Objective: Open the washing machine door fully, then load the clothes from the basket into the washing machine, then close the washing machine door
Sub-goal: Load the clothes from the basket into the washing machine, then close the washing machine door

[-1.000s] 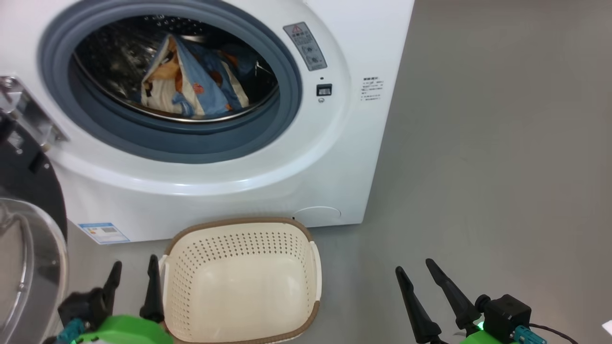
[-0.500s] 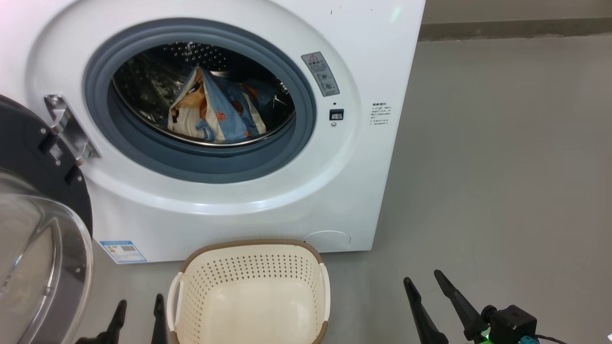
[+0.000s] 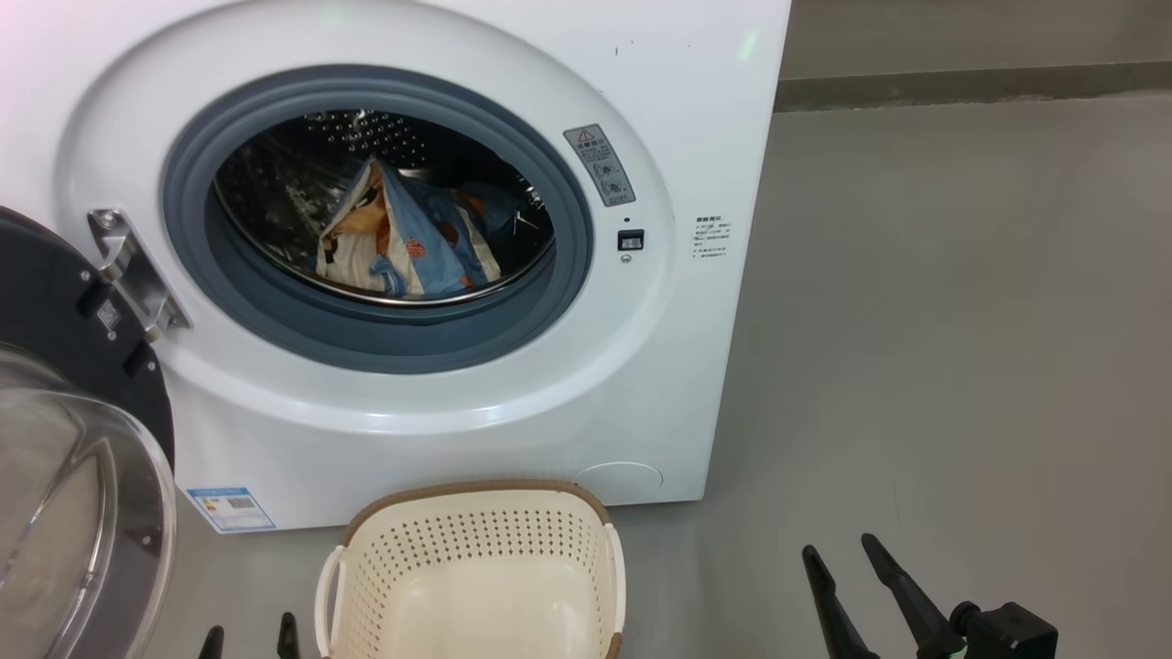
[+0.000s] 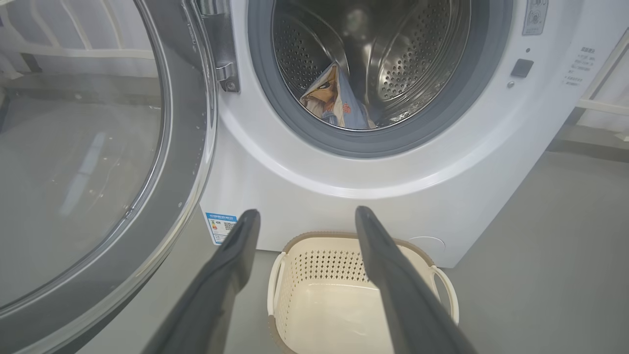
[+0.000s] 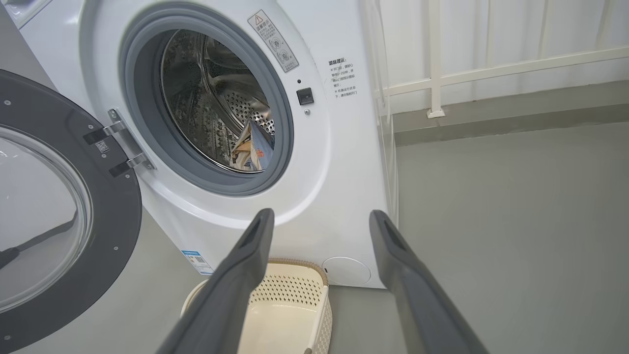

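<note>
Deep in the drum [image 4: 417, 64], clothes [image 3: 403, 243] show partly; left gripper [image 4: 305, 214] and right gripper [image 5: 320, 215] gape empty.

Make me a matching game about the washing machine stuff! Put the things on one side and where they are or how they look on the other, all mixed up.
Things
1. the washing machine door
2. the clothes
3. the basket
4. the blue label sticker

Places and states
A. empty, on the floor in front of the washing machine
B. stuck low on the white front
C. swung open to the left
D. lying inside the steel drum

Right pairs: 1-C, 2-D, 3-A, 4-B
</note>
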### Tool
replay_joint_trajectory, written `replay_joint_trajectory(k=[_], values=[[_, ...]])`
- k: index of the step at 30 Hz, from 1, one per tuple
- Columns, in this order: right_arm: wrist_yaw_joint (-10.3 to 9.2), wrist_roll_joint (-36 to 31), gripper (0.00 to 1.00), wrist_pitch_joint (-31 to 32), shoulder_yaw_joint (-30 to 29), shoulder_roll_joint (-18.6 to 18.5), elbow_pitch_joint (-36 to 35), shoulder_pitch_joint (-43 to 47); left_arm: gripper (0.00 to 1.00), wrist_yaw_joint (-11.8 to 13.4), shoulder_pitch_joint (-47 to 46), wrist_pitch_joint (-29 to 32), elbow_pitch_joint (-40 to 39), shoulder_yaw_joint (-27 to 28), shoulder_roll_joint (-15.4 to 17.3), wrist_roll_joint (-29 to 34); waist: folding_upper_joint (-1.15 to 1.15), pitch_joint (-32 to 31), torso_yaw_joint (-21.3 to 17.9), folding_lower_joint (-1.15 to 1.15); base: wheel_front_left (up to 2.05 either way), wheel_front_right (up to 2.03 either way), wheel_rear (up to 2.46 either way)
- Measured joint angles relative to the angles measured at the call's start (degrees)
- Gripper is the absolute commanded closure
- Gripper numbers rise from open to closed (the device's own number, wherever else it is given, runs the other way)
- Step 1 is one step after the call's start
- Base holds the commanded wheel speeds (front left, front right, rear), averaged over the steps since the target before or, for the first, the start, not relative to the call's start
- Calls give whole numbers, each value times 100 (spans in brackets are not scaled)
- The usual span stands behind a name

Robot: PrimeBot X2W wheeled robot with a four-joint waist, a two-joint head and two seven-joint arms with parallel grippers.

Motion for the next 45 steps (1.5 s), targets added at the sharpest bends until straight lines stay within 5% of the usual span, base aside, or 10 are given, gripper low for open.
replay_joint_trajectory(k=[32,45], values=[[0,0,0,0,-309,11,-105,213,0,-66,174,0,2,59,-41,205,0,-64,88,0,-2,2,0],[0,0,0,0,-300,18,-111,212,0,-16,170,0,35,49,-43,212,0,-24,102,0,-131,131,0]])
